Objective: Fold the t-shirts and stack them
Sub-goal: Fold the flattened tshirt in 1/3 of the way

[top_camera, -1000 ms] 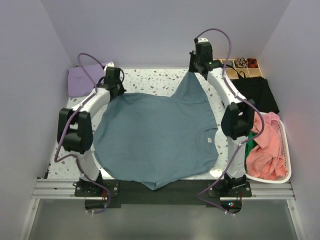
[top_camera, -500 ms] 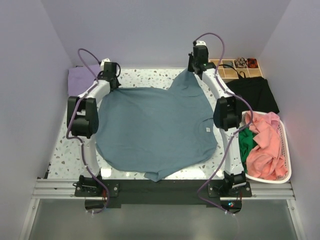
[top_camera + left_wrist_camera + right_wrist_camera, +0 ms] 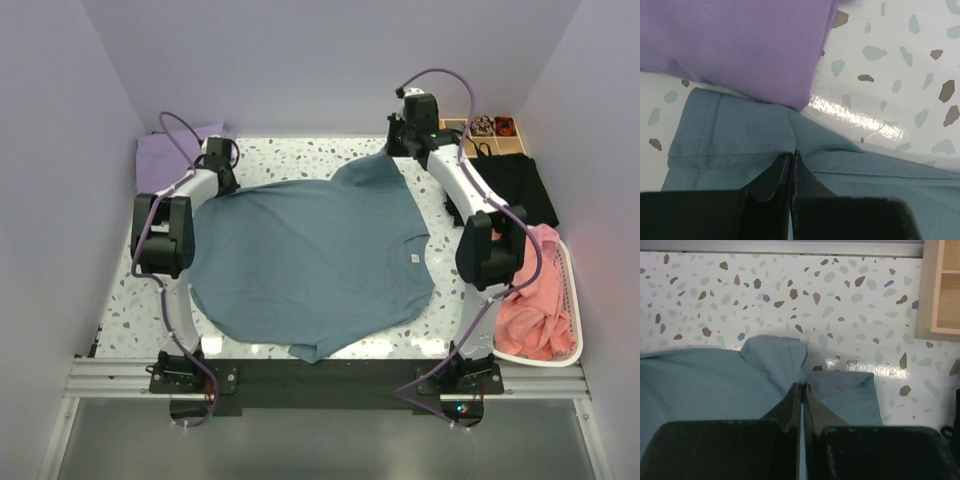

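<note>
While pinched by left tool, right tool: large slate-blue cloth t-shirt, spreading step; next, probably far-edge fold nearward.

Slate-blue t-shirt: plain dusty blue-grey, matching stitching at the hem, small white neck tag. Lavender t-shirt: plain purple, no print. Table: glossy white terrazzo, flecked brown, grey-green and blue. Left arm and right arm: white links, black joints. Cables: purple. Left gripper: black. Right gripper: black. Salmon-pink clothes, plain, in a white basket. Black garment, plain. Compartment tray: light wood. Walls: pale lilac-grey.
</note>
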You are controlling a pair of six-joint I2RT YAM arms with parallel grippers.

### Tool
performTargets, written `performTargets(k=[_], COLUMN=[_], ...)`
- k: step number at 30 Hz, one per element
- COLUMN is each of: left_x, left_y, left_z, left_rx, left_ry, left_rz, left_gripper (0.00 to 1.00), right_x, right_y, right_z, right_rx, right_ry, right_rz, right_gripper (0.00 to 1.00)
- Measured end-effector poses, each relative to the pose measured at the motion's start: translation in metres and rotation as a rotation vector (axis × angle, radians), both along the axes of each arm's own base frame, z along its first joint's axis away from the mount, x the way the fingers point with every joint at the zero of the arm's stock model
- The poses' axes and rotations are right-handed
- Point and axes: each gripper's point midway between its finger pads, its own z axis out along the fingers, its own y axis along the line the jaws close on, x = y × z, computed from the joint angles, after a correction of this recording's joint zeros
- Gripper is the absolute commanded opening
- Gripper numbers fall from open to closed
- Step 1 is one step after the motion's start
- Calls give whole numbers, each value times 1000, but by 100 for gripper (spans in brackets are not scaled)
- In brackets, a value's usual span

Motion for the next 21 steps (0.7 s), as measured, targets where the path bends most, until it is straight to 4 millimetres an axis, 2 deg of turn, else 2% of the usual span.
performTargets(k=[2,5,8,10,13,16,21], left_x=[-5,-14,-25,-33,-45,-63,-93], left_y=[-2,-2,-2,-1,0,1,4], left_z=[2,13,27,34,39,31,4], left_rx=[-8,-17,-20,-24,-25,-26,-18], left_ry=[4,6,-6,-13,-13,15,98], left_rz=[-7,-11,-10,-6,-5,-1,5], left_gripper=[0,0,0,0,0,0,0], right_x=[-9,-25,-50,-69,-95,-117,-148], right_y=[-1,-4,-10,-14,-19,-22,-23], right_z=[19,28,14,-4,-23,-37,-47], right_rx=[10,15,12,4,-7,-12,-13], right_ry=[-24,-27,30,90,167,220,274], right_rz=[6,6,-2,-8,-16,-21,-27], right_gripper=[0,0,0,0,0,0,0])
